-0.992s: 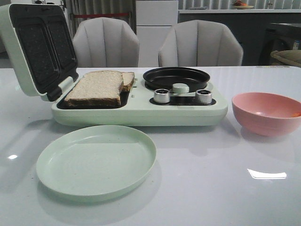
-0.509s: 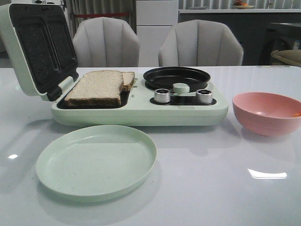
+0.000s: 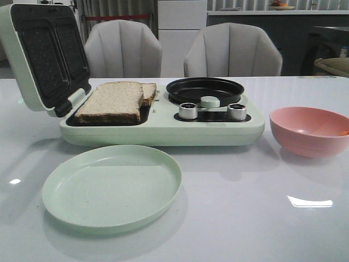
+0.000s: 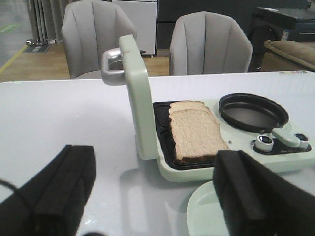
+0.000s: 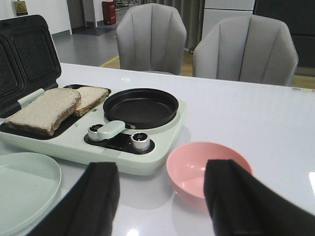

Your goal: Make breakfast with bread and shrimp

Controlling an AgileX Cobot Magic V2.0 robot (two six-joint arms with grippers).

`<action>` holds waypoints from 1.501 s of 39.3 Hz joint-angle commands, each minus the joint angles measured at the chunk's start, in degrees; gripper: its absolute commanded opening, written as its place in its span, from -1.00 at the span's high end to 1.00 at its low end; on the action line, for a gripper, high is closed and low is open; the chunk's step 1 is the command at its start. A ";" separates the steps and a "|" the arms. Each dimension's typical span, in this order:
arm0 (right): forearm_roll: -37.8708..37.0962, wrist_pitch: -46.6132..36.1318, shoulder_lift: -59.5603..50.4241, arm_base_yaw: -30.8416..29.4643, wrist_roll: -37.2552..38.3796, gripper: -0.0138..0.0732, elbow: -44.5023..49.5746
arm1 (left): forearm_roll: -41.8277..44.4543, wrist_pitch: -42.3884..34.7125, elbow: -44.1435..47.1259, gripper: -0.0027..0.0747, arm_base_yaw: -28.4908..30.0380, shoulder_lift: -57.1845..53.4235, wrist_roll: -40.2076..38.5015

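Ahead of our hands: a pale green breakfast maker on the white bench (image 3: 262,218)
Left hand (image 4: 152,196): fingers spread wide, gripping nothing, above the bench
Right hand (image 5: 160,201): fingers likewise spread, empty, above the bench
Nearest the left hand: we see the edge of a pale green plate (image 4: 206,214) just beside its right finger; the plate is bare
Nearest the right hand: a pink bowl (image 5: 209,172) shows between its fingers, resting on the bench
Shrimp: we make out only a small orange speck at the bowl's right inner edge in the front view, too small to tell what it is
Breakfast maker (image 3: 163,128): beyond both hands, past the plate; lid (image 3: 41,54) raised upright on the left hand's side
Bread (image 3: 112,101): two slices on the dark grill plate of the maker, the nearer one overlapping the farther, beyond the left hand
Frying pan (image 3: 204,90): round, black, on the maker's right half, behind two silver knobs (image 3: 187,111)
Farther out: two grey chairs (image 3: 122,49) behind the bench
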 commanded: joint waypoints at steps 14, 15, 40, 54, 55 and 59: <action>0.17 -4.98 0.38 -0.04 -0.14 -0.43 -1.56 | -3.64 -9.82 -17.65 -0.08 -0.45 26.80 -0.68; 0.17 -4.98 0.38 -0.04 -0.14 -0.43 -1.56 | -3.89 -9.82 -18.92 -0.08 -0.45 28.44 -0.68; 0.17 -4.98 0.38 -0.04 -0.14 -0.43 -1.56 | -20.04 -8.57 -40.55 -0.07 11.58 54.78 -0.68; 0.17 -4.98 0.38 -0.04 -0.14 -0.43 -1.56 | -23.04 5.51 -55.58 -0.07 18.26 66.35 -0.31; 0.17 -4.98 0.38 -0.04 -0.14 -0.43 -1.56 | -23.48 6.81 -56.69 -0.07 18.52 67.16 -0.31; 0.17 -4.98 0.38 -0.04 -0.14 -0.43 -1.56 | -26.42 10.59 -59.79 -0.07 19.74 70.89 -0.19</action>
